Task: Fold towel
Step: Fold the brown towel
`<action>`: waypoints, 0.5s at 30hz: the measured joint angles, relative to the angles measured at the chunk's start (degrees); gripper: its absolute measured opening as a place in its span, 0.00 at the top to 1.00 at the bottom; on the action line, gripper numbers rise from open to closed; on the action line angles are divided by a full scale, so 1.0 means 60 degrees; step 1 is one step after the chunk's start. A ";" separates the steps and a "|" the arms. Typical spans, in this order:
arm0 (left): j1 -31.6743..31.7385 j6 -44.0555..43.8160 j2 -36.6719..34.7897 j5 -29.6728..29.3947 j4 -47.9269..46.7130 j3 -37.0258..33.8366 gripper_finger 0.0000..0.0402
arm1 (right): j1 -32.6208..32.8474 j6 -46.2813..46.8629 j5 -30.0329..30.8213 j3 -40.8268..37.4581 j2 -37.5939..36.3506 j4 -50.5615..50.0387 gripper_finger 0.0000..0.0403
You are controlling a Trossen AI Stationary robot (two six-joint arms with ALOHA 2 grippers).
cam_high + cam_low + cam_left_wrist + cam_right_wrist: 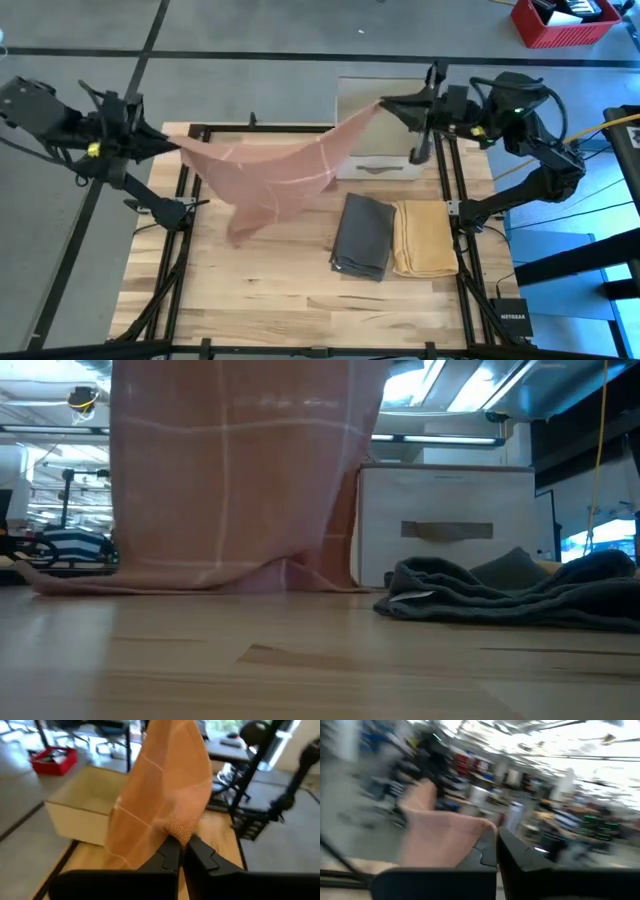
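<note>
A pink towel with thin pale lines is stretched in the air between both grippers. It sags in the middle, and its lower end rests on the wooden table. In the low view the pink towel hangs like a curtain with its bottom edge bunched on the tabletop. My left gripper is at the table's far left, raised and shut on the towel. My right gripper is raised over the far edge, in front of the white box, and is also shut on the towel. My left gripper pinches a bunched corner of the towel between its two fingers, coming from the table's left. The cloth runs away from the fingers toward the other arm, with its lower part on the table. My right gripper pinches the opposite top corner between its fingers, coming level from the table's right. The towel slopes down and away from this hold.
A folded grey towel and a folded yellow towel lie side by side on the table's right half. A white box stands at the far edge. Black frame rails border the table. Bare wood lies along the near edge.
</note>
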 joint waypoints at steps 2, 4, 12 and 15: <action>0.0000 0.0257 -0.0025 -0.0418 0.0166 -0.0048 1.00 | -0.0157 -0.0570 0.0755 0.0004 0.0163 0.0048 0.99; 0.0000 0.0993 -0.0026 -0.1277 0.0597 0.0016 1.00 | -0.0497 -0.1122 0.1202 0.0000 0.0439 0.0464 0.99; 0.0004 0.5139 -0.0333 -0.4719 0.3467 0.0023 1.00 | -0.2474 -0.3104 0.0402 -0.0007 0.1706 0.4093 0.99; 0.0004 0.7203 -0.0398 -0.4818 0.4987 0.0023 1.00 | -0.3135 -0.3711 -0.0335 -0.0011 0.2122 0.5754 0.99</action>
